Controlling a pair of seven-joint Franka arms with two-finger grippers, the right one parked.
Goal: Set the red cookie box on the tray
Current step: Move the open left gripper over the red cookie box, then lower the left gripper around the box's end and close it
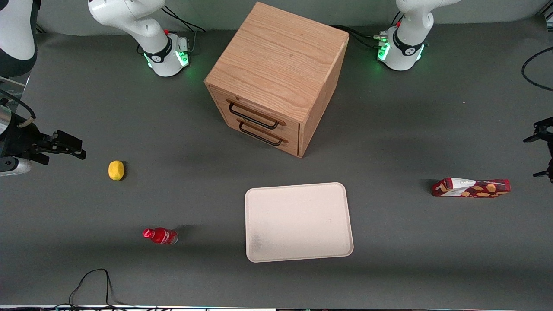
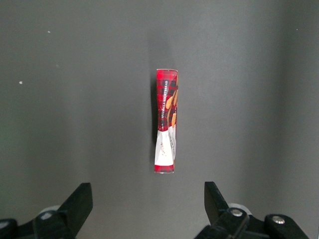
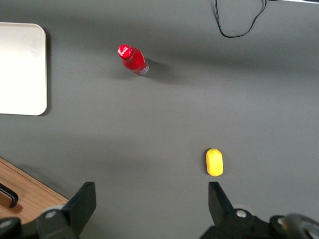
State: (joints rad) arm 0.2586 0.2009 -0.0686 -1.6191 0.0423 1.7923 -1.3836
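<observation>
Gripper [image 2: 144, 209] hovers, jaws spread, above the red cookie box [image 2: 166, 121]: light, stiff carton, probably; pinch its narrow mid-section.

Each robot arm has a round white base [image 1: 402, 54] with a black ring around it. Small green lights glow on the bases, and a tiny red dot sits on top. Black cables plug in there and snake away over the table. The arm parts above are smooth, white and curvy. The left arm's gripper [image 2: 148, 209] is black. It has two pointy black fingers [image 2: 79, 201], set wide apart. Near each finger there is a shiny silver screw and a bit of white.
</observation>
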